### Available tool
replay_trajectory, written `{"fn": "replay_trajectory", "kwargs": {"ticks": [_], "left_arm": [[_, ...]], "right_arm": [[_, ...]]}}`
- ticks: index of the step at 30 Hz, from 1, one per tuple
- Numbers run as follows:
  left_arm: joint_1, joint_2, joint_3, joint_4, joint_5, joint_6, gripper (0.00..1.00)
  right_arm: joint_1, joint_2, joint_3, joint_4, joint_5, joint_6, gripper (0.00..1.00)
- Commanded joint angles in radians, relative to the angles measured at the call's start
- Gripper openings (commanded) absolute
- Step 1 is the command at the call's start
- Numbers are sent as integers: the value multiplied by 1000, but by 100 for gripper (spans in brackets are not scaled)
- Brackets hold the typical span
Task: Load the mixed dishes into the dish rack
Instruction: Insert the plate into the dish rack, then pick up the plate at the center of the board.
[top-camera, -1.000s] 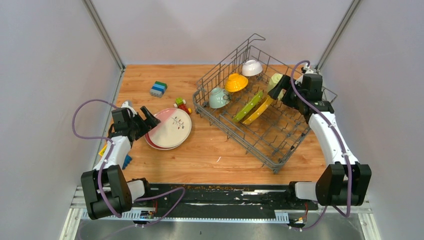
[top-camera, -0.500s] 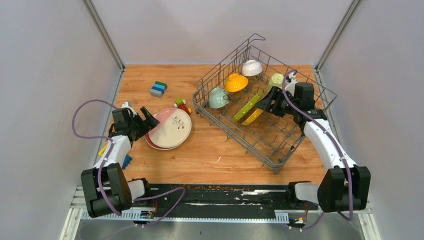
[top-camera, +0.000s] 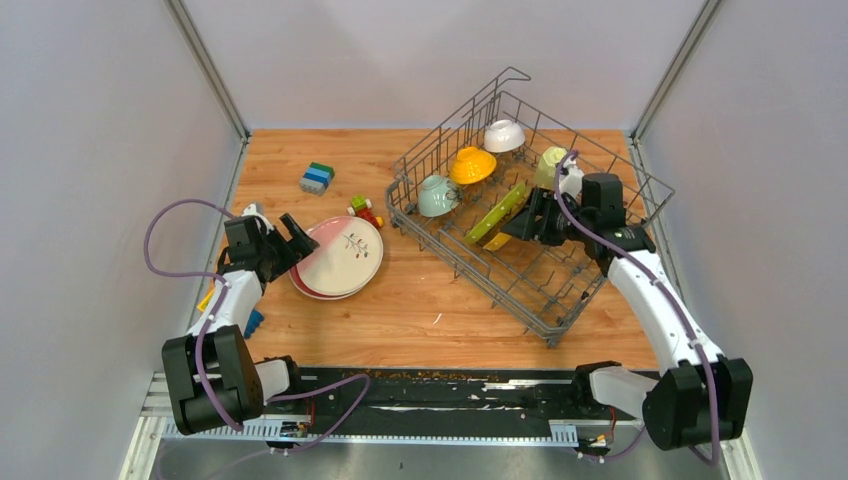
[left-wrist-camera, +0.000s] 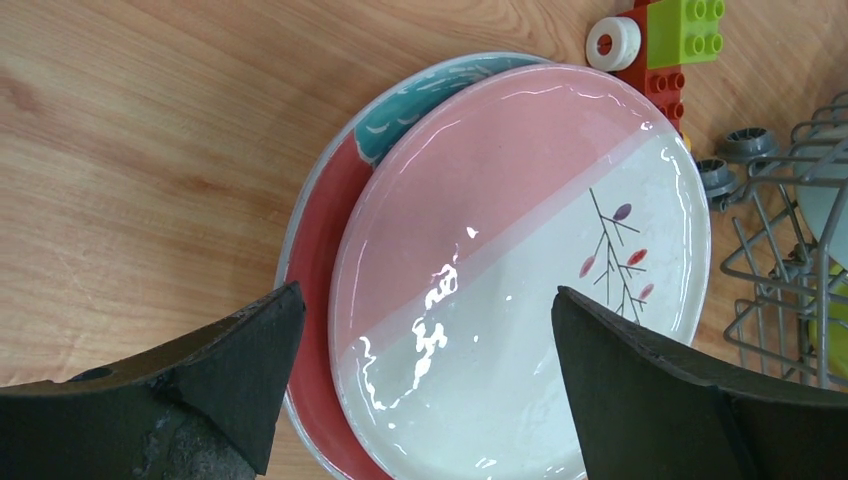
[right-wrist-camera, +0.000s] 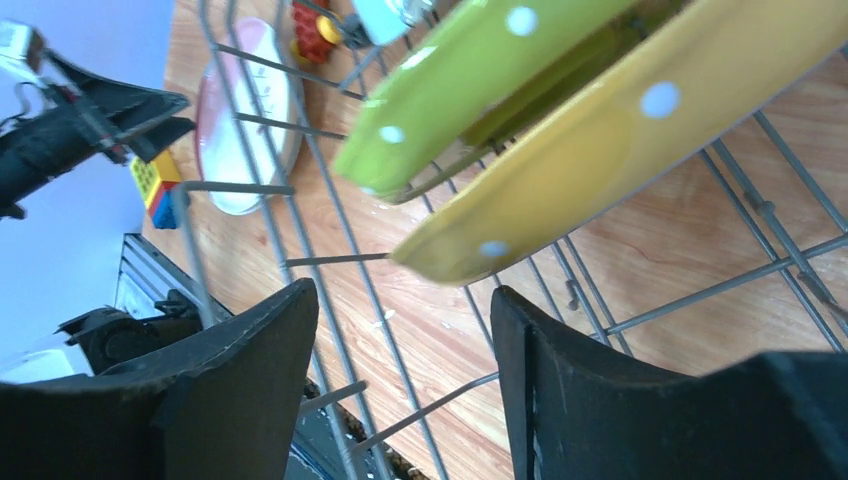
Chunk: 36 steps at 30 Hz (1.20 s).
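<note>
Midway through loading: lime-green plate (right-wrist-camera: 470, 80) and yellow plate (right-wrist-camera: 600, 150) propped in the dish rack (top-camera: 470, 272) by the right gripper (right-wrist-camera: 400, 295), jaws parted, empty. Likely calls next for closing the left gripper (left-wrist-camera: 428, 295), jaws wide, on the pink plate (left-wrist-camera: 520, 250) lying on the table (top-camera: 400, 310).

pink-wht twig plate (left-wrist-camera: 520, 270), lime dotted plate (right-wrist-camera: 480, 80)

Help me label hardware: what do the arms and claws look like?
The left arm and right arm have white links, bulky black joints and a looping purple cable. The left claw and right claw are paired matte-black wedges.
</note>
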Motion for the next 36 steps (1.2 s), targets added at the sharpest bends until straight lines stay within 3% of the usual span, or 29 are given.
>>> {"fn": "replay_trajectory", "kwargs": {"ticks": [1,5,8,12,19,25,30,36], "left_arm": [[3,5,15,27,-45,22,100],[3,7,16,26,-105,11,100],[3,-2,11,30,-159,1,100],[3,-18,11,19,-218,-3,100],[5,-19,-2,29,-255,-14,100],[12,18,-15,46,-226,-12,98],[42,25,-25,75,-165,-23,88],[51,-23,-27,97,-105,-35,87]], "right_arm": [[10,-153,67,19,-49,6,66],[38,-255,69,82,-151,44,68],[148,-266,92,134,-161,69,70],[380,-173,172,135,-33,42,73],[648,125,368,97,183,16,72],[725,363,526,43,311,48,70],[758,510,642,-16,358,35,70],[821,671,725,-39,598,119,70]]}}
